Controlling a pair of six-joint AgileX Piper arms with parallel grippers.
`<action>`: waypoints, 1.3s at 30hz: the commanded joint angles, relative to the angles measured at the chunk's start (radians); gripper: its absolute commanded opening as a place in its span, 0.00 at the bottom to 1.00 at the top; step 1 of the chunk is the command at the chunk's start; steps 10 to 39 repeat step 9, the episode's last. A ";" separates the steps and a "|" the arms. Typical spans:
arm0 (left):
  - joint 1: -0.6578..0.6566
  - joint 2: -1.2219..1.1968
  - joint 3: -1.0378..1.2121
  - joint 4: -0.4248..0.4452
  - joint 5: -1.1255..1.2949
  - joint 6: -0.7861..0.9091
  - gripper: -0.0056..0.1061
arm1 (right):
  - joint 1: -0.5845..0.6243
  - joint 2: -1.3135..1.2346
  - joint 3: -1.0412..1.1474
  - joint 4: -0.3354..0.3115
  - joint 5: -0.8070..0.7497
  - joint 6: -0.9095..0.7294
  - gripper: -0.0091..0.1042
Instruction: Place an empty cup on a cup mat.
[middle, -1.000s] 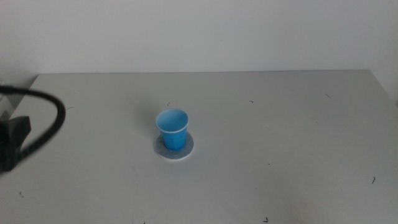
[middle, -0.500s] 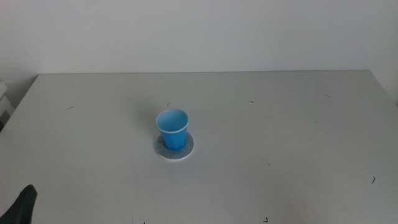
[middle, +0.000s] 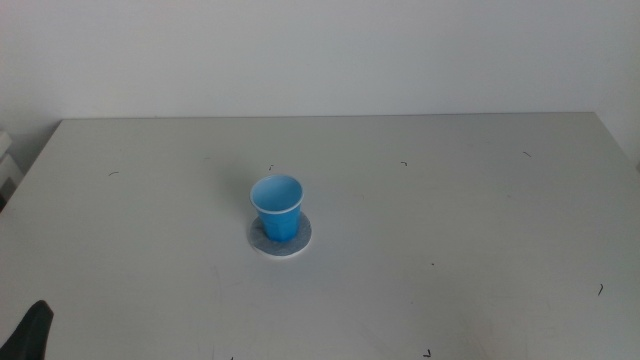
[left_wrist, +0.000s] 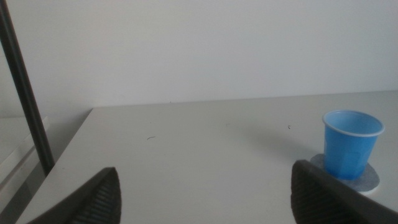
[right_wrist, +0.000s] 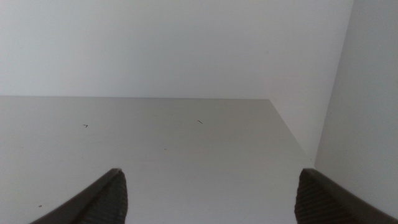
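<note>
One cup stands upright on the cup mat, a little to the 9 o'clock side of the middle of the table in the middle view. The cup is bright blue with a thin white rim, and its inside looks empty. Its base sits slightly off the centre of the mat, so more of the grey disc shows toward 4 o'clock. Nothing touches the cup. The left gripper appears only as a dark tip in the corner at 7 o'clock of the middle view, well apart from the cup. In the left wrist view its jaws are spread wide with nothing between them, and the cup on the mat is seen beyond, near one jaw. The right gripper is outside the middle view; its wrist view shows the jaws wide apart, holding nothing, over bare table near a white wall.
</note>
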 joint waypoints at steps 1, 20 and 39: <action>-0.001 0.011 -0.005 0.000 -0.078 -0.013 0.99 | -0.001 -0.019 -0.012 -0.009 -0.078 -0.008 0.91; -0.001 -0.036 -0.004 0.001 -0.078 -0.013 0.99 | -0.001 -0.019 -0.012 -0.009 -0.078 -0.008 0.91; -0.001 -0.036 -0.004 0.001 -0.078 -0.013 0.99 | -0.001 -0.019 -0.012 -0.009 -0.078 -0.008 0.91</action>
